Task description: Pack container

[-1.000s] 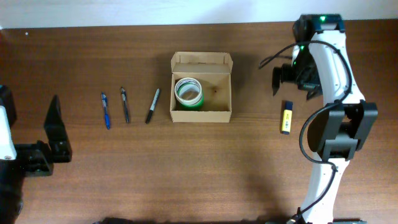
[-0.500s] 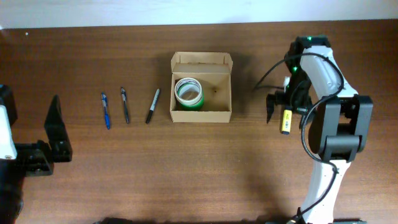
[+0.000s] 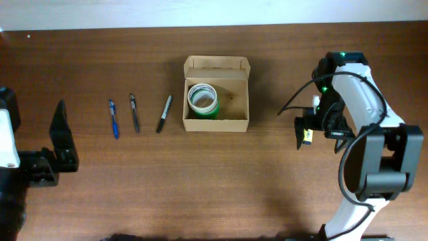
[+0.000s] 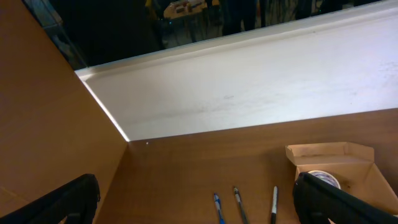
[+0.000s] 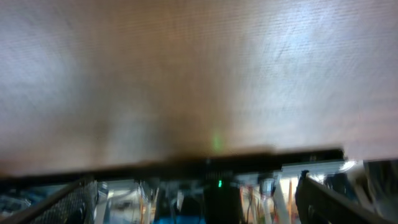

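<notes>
Container [image 3: 216, 100] sits mid-tabletop [image 3: 200, 194], flap at rear. Roll [image 3: 202, 98] inside, left half. Three pens in a row to container's left, none touching: near pen [image 3: 164, 113], mid pen [image 3: 134, 112], outer pen [image 3: 113, 118]. Highlighter [image 3: 307, 136] lies well right of container, under right pincer [image 3: 305, 128]. Left pincer [image 4: 199, 202] at far left, apart from pens.

container [image 3: 216, 125]: plain tan
roll [image 3: 202, 98]: green, white rim
pen [image 3: 113, 119]: blue
marker [image 3: 164, 113]: black
highlighter [image 3: 307, 136]: yellow, seemingly dark-capped
table [image 3: 200, 181]: brown woodgrain
</notes>
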Controlling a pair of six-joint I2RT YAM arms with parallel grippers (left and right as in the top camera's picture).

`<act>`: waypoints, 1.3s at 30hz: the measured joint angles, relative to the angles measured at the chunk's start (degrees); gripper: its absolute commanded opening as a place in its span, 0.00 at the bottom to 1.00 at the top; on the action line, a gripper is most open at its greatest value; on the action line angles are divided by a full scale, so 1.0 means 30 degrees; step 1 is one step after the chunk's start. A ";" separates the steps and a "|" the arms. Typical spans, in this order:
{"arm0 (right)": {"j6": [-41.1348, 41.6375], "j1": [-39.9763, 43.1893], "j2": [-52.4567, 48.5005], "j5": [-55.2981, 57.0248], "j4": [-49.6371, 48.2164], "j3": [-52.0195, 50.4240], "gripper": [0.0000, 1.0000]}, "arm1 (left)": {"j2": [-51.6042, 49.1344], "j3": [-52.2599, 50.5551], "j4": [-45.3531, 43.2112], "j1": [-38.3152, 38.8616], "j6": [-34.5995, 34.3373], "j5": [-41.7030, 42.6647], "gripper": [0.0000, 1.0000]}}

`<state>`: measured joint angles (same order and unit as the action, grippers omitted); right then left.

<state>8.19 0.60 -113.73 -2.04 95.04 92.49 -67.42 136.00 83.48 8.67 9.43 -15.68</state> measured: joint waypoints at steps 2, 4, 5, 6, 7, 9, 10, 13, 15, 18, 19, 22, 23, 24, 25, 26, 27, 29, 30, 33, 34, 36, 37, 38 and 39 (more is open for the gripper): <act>0.0102 0.0000 0.0415 0.0189 -0.0852 -0.0029 1.00 | 0.0000 0.0000 0.0007 0.0000 0.0000 0.0000 0.99; 0.0153 -0.0051 0.0882 0.0393 -0.1632 -0.0036 1.00 | 0.0000 0.0000 0.0000 0.0000 0.0000 0.0000 0.99; 0.0211 -0.0109 0.1253 0.0656 -0.2062 -0.0036 1.00 | 0.0000 0.0000 0.0007 0.0000 0.0000 0.0000 0.99; 0.0211 -0.0168 0.1472 0.0831 -0.2295 -0.0036 1.00 | 0.0000 0.0000 0.0007 0.0000 0.0000 0.0000 0.99; 0.0219 -0.0306 0.1836 0.1158 -0.2630 -0.0036 1.00 | 0.0000 0.0000 0.0073 0.0000 0.0000 0.0000 0.99; 0.0204 -0.0663 0.2557 0.1683 -0.3526 -0.0131 1.00 | 0.0000 0.0000 0.0175 0.0000 0.0000 0.0000 0.99; 0.0211 -0.0838 0.2871 0.1851 -0.4036 -0.0240 0.99 | 0.0000 0.0000 0.0226 0.0000 0.0000 0.0000 0.99; 0.0197 -0.1508 0.4044 0.2266 -0.6171 -0.1224 0.95 | -0.0007 0.0000 0.0255 0.0000 0.0000 0.0007 0.99; 0.0240 -0.1880 0.4750 0.2484 -0.7533 -0.2273 0.95 | -0.0015 0.0000 0.0262 0.0000 0.0000 0.0000 0.99; 0.0255 -0.2091 0.5297 0.2688 -0.9063 -0.4036 0.95 | -0.0015 0.0000 0.0291 0.0000 0.0000 0.0000 0.99; 0.0255 -0.2091 0.5362 0.2761 -0.9770 -0.4779 0.95 | -0.0015 0.0000 0.0299 0.0000 0.0000 0.0007 0.99; 0.0277 -0.2091 0.5340 0.2827 -1.1424 -0.6805 0.95 | -0.0022 0.0000 0.0291 0.0000 0.0000 0.0007 0.99; 0.0262 -0.2091 0.5340 0.2820 -1.1795 -0.7344 0.95 | -0.0029 0.0000 0.0321 0.0000 0.0000 0.0000 0.99; 0.0270 -0.2091 0.5340 0.2820 -1.2065 -0.7781 0.95 | -0.0029 0.0000 0.0306 0.0000 0.0000 0.0000 0.99; 0.0262 -0.2091 0.5340 0.2820 -1.2247 -0.8123 0.95 | -0.0029 0.0000 0.0313 0.0000 0.0000 0.0007 0.99; 0.0270 -0.2091 0.5340 0.2820 -1.2444 -0.8357 0.95 | -0.0036 0.0000 0.0313 0.0000 0.0000 0.0000 0.99; 0.0262 -0.2091 0.5340 0.2820 -1.2655 -0.8488 0.95 | -0.0029 0.0000 0.0313 0.0000 0.0000 0.0000 0.99; 0.0291 -0.2091 0.5340 0.2827 -1.3092 -0.8517 0.95 | -0.0029 0.0000 0.0313 0.0000 0.0000 0.0000 0.99; 0.0328 -0.2091 0.5340 0.2827 -1.3318 -0.8517 0.95 | -0.0029 0.0000 0.0313 0.0000 0.0000 0.0000 0.99; 0.0867 -0.2091 0.5340 0.2856 -1.4025 -0.8517 0.95 | -0.0029 0.0000 0.0313 0.0000 0.0000 0.0000 0.99; 0.1195 -0.2091 0.5340 0.2907 -1.4338 -0.8517 0.95 | -0.0029 0.0000 0.0321 0.0000 0.0000 0.0000 0.99; 0.1887 -0.2091 0.5340 0.2914 -1.5059 -0.8517 0.95 | -0.0029 0.0000 0.0321 0.0000 0.0000 0.0000 0.99; 0.2266 -0.2091 0.5340 0.2922 -1.5344 -0.8517 0.95 | -0.0029 0.0000 0.0321 0.0000 0.0000 0.0000 0.99; 0.2645 -0.2091 0.5340 0.2922 -1.5569 -0.8517 0.95 | -0.0029 0.0000 0.0328 0.0000 0.0000 0.0000 0.99; 0.2907 -0.2091 0.5340 0.2922 -1.5708 -0.8517 0.95 | -0.0029 0.0000 0.0321 0.0000 0.0000 0.0000 0.99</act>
<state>16.91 -5.67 -97.71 6.72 47.92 66.94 -67.51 136.00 84.44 8.67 9.43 -15.68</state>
